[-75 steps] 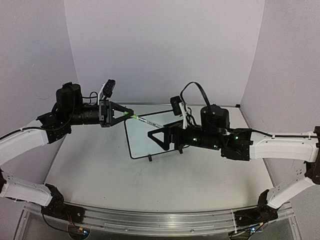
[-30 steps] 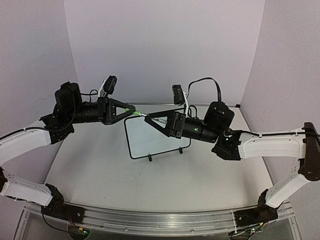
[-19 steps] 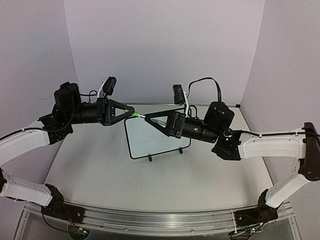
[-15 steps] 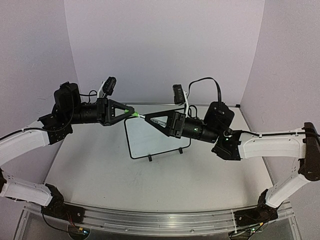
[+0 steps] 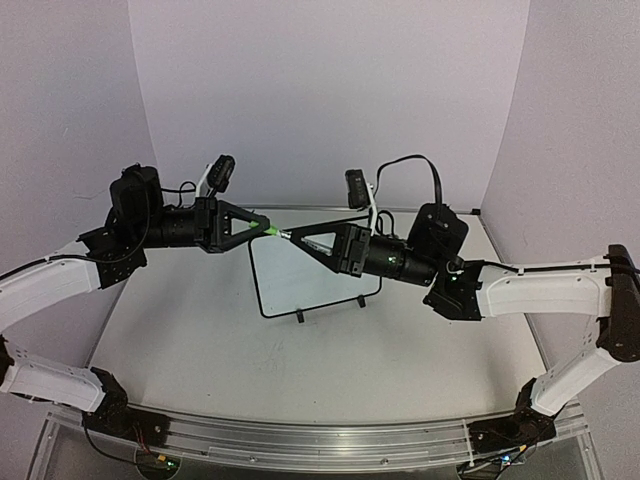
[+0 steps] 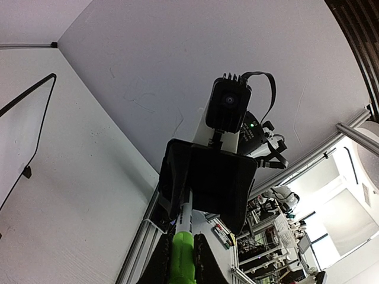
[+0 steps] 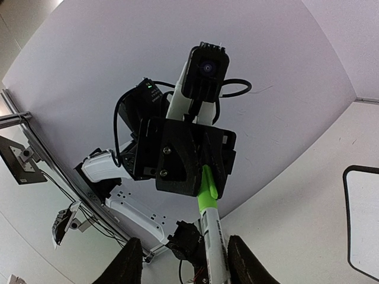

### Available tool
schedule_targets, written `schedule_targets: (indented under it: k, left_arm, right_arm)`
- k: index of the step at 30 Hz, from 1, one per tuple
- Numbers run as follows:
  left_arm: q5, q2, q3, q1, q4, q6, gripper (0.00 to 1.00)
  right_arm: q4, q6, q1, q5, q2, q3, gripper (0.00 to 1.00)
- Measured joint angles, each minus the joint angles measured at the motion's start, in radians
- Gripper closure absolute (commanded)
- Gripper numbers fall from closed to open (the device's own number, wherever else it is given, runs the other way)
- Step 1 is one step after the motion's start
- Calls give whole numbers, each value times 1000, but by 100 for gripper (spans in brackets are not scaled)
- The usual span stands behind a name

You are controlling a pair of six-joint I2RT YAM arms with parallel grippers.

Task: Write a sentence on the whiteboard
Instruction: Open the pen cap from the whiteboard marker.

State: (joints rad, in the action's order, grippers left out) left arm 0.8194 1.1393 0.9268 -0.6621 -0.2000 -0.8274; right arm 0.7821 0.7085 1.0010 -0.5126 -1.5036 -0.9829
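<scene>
The whiteboard [image 5: 300, 285] stands on two black feet at mid-table, its face blank; the sentence is out of view. A white marker [image 5: 297, 239] with a green cap [image 5: 269, 229] hangs level above the board's top edge, between both arms. My left gripper [image 5: 262, 227] is shut on the green cap [image 6: 182, 260]. My right gripper [image 5: 303, 241] faces it from the right, open, its fingers [image 7: 127, 263] either side of the white barrel [image 7: 212, 242] with a gap on one side only. The right wrist view shows the cap [image 7: 205, 186] wedged in the left gripper's black jaws.
Purple walls close in the back and both sides of the white table [image 5: 200, 340]. The whiteboard's black frame shows at the edge of the left wrist view [image 6: 37, 112] and of the right wrist view [image 7: 345, 201]. A metal rail [image 5: 300, 440] runs along the near edge.
My right arm rose from in front of the board to the marker's barrel, and its jaws have narrowed around it. The left gripper has kept hold of the cap.
</scene>
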Motion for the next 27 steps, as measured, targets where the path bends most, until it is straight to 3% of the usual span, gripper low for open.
schedule_targets:
  k: [6, 16, 27]
  left_arm:
    - [10, 6, 0, 0, 0, 5, 100]
    - [22, 6, 0, 1, 0, 15, 100]
    - [-11, -30, -28, -7, 16, 12, 100]
  right_arm:
    - [-15, -1, -4, 1, 0, 0, 66]
    - [-28, -2, -8, 19, -8, 0, 98]
    - [4, -1, 4, 54, -9, 30, 100]
